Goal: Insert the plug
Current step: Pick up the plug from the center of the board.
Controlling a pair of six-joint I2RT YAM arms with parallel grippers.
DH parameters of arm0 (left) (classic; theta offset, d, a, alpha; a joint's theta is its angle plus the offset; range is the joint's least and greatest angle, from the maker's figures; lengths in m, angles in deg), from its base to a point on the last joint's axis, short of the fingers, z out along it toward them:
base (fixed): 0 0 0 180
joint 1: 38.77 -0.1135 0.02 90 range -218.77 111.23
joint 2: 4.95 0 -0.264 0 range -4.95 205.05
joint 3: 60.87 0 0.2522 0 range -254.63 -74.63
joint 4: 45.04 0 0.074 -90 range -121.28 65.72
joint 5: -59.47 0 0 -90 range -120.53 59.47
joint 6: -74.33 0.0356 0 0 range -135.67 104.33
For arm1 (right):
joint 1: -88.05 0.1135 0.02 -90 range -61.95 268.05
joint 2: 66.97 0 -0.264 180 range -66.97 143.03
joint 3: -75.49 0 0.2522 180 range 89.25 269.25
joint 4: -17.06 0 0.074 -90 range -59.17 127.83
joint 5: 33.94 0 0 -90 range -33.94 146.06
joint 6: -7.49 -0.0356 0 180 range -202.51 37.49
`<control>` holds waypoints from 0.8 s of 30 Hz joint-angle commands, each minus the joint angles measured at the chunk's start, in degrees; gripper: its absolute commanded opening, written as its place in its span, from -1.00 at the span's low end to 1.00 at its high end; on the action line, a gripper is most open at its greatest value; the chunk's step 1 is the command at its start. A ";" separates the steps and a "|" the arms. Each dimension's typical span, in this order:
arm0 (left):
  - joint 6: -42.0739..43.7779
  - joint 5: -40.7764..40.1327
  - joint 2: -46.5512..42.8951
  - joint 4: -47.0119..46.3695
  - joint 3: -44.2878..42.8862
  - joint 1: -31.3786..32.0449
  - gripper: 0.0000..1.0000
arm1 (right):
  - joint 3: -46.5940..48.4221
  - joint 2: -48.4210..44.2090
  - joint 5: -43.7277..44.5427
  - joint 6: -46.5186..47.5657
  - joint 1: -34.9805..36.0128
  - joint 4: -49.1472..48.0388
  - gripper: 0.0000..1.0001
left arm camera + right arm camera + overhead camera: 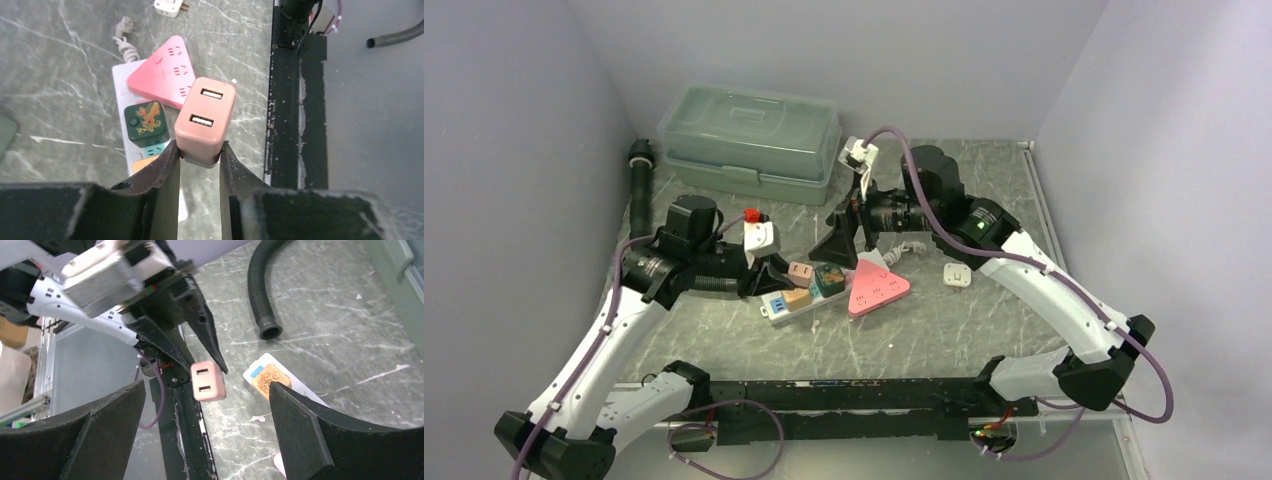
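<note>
Left wrist view: the left tool (200, 156) is closed on the base of the pink plug (205, 120), one finger pressed to each side. The plug's two USB ports face the camera. Beneath it lie the white power strip (119, 110) and the pink triangular strip (162, 80), the two touching. A dark green plug (146, 124) sits in the white strip just beside the held pink one. The pink plug is held clear of the strip.

Top external view: both strips are near the middle of the counter (944, 330). The right tool (852, 243) hangs near the triangular strip's far corner, jaws spread wide, gripping nothing. An orange plug (797, 296) sits in the white strip. A white adapter (957, 275) lies alone toward the right edge. A green lidded box (749, 140) stands in the far left corner, and a black hose (641, 190) runs along the left edge.
</note>
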 commanded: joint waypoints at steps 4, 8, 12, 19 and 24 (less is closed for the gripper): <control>-14.11 0.02 2.53 -2.78 -1.64 0.22 -1.00 | 3.09 4.70 -4.70 6.50 2.37 4.08 0.83; -16.09 -0.04 1.40 -4.51 -0.98 0.22 -1.00 | 3.00 6.01 -5.07 6.70 3.55 3.37 0.77; -15.80 0.00 0.57 -4.44 -0.88 0.22 -1.00 | 3.51 7.65 -4.53 7.24 4.82 4.16 0.65; -14.27 0.86 -0.27 -3.51 -0.81 0.22 -1.00 | 3.92 9.27 -4.76 7.16 5.63 5.03 0.31; -13.98 1.64 -0.24 -3.18 -1.39 0.22 -1.00 | 4.81 10.76 -3.07 7.45 6.42 6.11 -0.04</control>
